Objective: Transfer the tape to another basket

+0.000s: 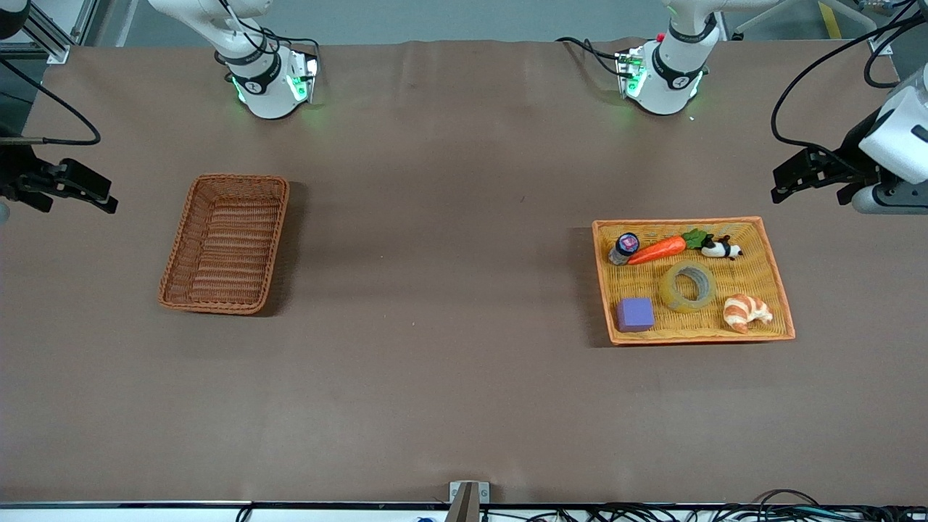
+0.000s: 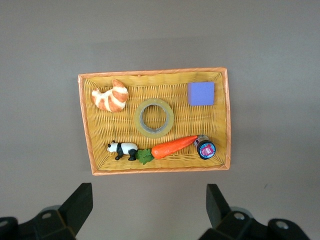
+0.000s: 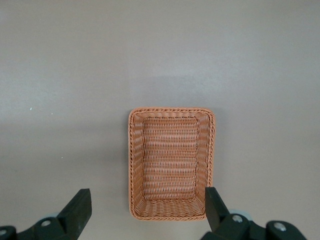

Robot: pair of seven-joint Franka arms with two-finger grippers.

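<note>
Currently I see orange tray (image 1: 776, 275) at left arm's end of table, basket (image 1: 225, 243) at right arm's end, well apart. Left gripper (image 1: 784, 181) hangs over table beside tray, jaws apart; right gripper (image 1: 105, 197) likewise beside basket. Tape (image 1: 688, 286) lies flat mid-tray, between purple block (image 1: 635, 315) and croissant (image 1: 747, 312).

The left gripper (image 2: 149, 210) is cut off by the picture's edge in its wrist view, so only two dark fingers (image 2: 80, 205) show. The right gripper (image 3: 148, 210) is cut off the same way. The label on the small jar (image 1: 624, 247) is too small to read.
</note>
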